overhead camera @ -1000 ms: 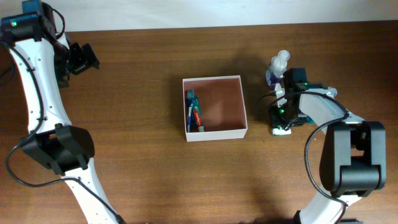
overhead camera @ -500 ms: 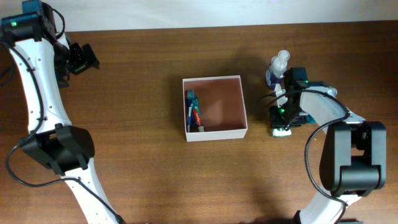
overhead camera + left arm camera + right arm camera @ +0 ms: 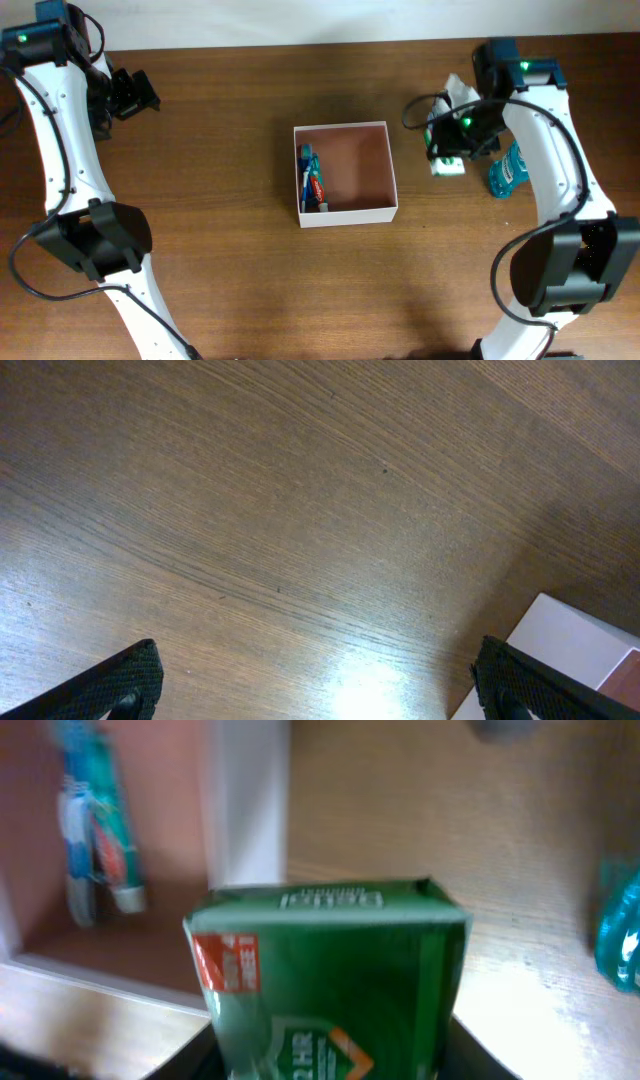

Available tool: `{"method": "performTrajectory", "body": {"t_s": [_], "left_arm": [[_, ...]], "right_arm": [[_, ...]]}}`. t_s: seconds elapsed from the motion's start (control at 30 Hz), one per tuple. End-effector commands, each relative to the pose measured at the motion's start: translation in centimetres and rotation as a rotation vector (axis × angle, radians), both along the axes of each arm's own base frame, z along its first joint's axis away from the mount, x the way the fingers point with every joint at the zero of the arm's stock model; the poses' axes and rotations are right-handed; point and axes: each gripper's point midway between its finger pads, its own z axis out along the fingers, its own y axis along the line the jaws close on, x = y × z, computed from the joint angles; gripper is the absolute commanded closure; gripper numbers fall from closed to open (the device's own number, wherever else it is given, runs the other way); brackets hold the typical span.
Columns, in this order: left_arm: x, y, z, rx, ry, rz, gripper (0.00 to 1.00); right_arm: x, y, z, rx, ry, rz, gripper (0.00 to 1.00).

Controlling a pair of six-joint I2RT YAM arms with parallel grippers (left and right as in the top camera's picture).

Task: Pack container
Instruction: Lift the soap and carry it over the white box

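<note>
The container (image 3: 385, 166) is a square white-walled box with a reddish-brown inside at the table's middle. A toothbrush and a tube (image 3: 312, 180) lie along its left wall; they also show in the right wrist view (image 3: 95, 840). My right gripper (image 3: 450, 150) is shut on a green box (image 3: 330, 980) and holds it above the table just right of the container (image 3: 245, 810). My left gripper (image 3: 130, 95) is open and empty over bare wood at the far left; its fingertips (image 3: 320, 680) frame the wood, with the container's corner (image 3: 570, 640) at the right.
A teal bottle (image 3: 507, 170) lies right of the green box, also in the right wrist view (image 3: 620, 930). A clear bottle with a white cap (image 3: 458, 92) stands behind the right gripper. The table's back edge meets a white wall.
My right gripper has lifted the green box off the table and moved it up and away. The right arm swung back, uncovering the teal bottle. The left arm has not moved.
</note>
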Motion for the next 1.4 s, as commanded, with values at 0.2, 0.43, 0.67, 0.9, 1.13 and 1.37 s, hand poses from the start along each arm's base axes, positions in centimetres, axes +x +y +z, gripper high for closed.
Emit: {"method": "performTrajectory", "body": {"t_s": [0.2, 0.43, 0.67, 0.9, 1.13, 1.37], "left_arm": [[-0.3, -0.1, 1.2, -0.001, -0.027, -0.015, 0.01], [-0.3, -0.1, 1.2, -0.001, -0.027, -0.015, 0.01], [-0.3, -0.1, 1.2, -0.001, -0.028, -0.015, 0.01], [-0.3, -0.1, 1.2, -0.001, -0.027, -0.015, 0.01], [-0.3, -0.1, 1.2, -0.001, -0.027, -0.015, 0.01], [-0.3, -0.1, 1.2, -0.001, -0.027, -0.015, 0.01]], "right_arm": [[1.0, 7.8, 3.5, 0.075, -0.086, 0.019, 0.57], [1.3, 10.4, 2.2, -0.019, -0.112, -0.069, 0.57], [2.1, 12.6, -0.3, -0.081, -0.172, -0.122, 0.57], [2.8, 12.8, -3.6, -0.081, -0.181, -0.127, 0.57], [3.3, 13.1, -7.7, -0.115, -0.133, -0.074, 0.57], [3.8, 13.8, -10.3, -0.115, -0.112, -0.063, 0.57]]}}
